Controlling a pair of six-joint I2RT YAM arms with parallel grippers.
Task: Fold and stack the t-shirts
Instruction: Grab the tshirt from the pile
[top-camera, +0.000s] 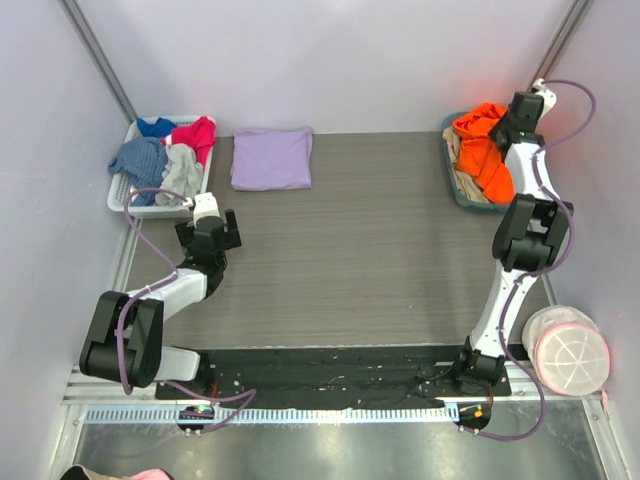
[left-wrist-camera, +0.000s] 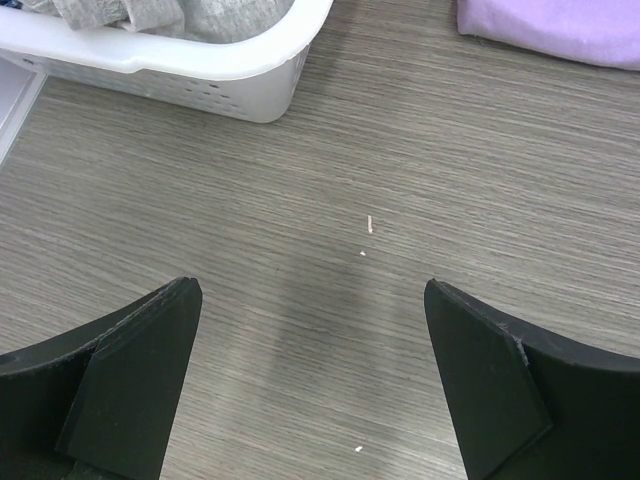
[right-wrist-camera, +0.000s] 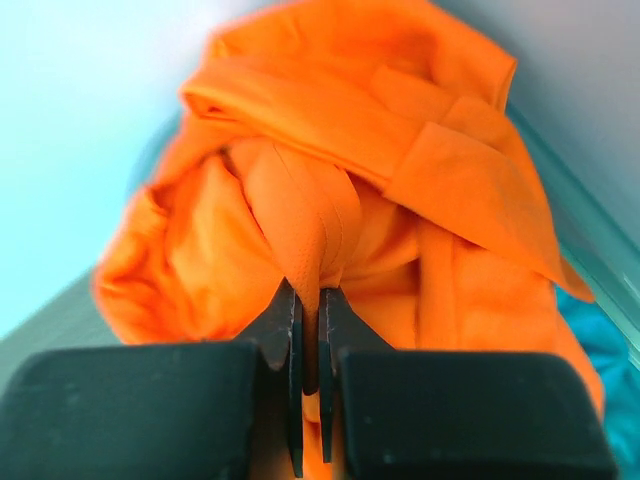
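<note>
Grey counter (top-camera: 380, 230) carries a folded lavender shirt (top-camera: 271, 158) at its far edge, just beside the white basket (top-camera: 120, 195) in the far left corner. The left end effector (left-wrist-camera: 310, 300) hangs wide open over bare counter. The right end effector (right-wrist-camera: 310, 305) pinches a fold of the orange garment (right-wrist-camera: 400, 150) in the bin (top-camera: 450, 175) at the far right corner.

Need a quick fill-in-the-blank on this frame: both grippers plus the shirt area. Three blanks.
1. The garment pinched in the right gripper is ____ in colour.
2. The left gripper hangs over the table with its jaws ____.
3. The basket next to the folded lavender t-shirt is ____ in colour.

Missing words: orange; open; white.
</note>
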